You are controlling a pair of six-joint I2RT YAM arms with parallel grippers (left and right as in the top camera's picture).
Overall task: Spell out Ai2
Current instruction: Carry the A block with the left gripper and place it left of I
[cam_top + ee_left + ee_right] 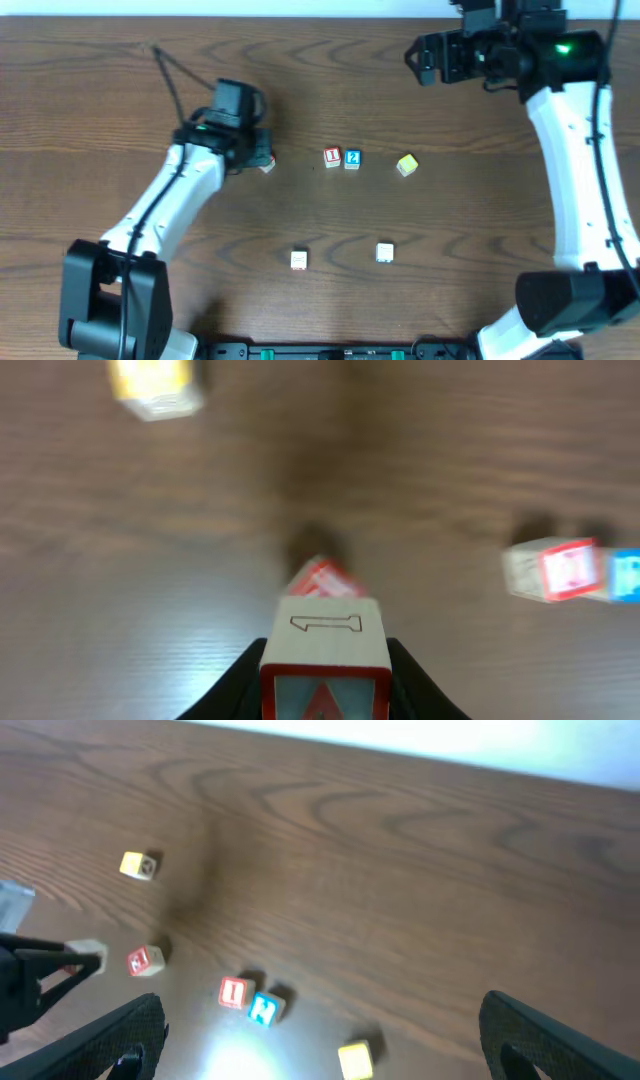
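My left gripper [256, 155] [325, 655] is shut on a wooden block [325, 645] with a red-bordered A face and an outlined 1 on top, held well above the table. A red-faced block [322, 577] [267, 166] [145, 960] sits just beyond it. A red I block [332, 157] [560, 570] [235, 992] and a blue 2 block [352, 158] [263, 1008] stand touching side by side at the table's middle. My right gripper [418, 55] [320, 1015] is open and empty, high at the far right.
A yellow block [406, 165] [357, 1058] lies right of the blue block. Two pale blocks [299, 260] [385, 252] lie nearer the front edge. A yellow-faced block [150, 385] shows at the top left of the left wrist view.
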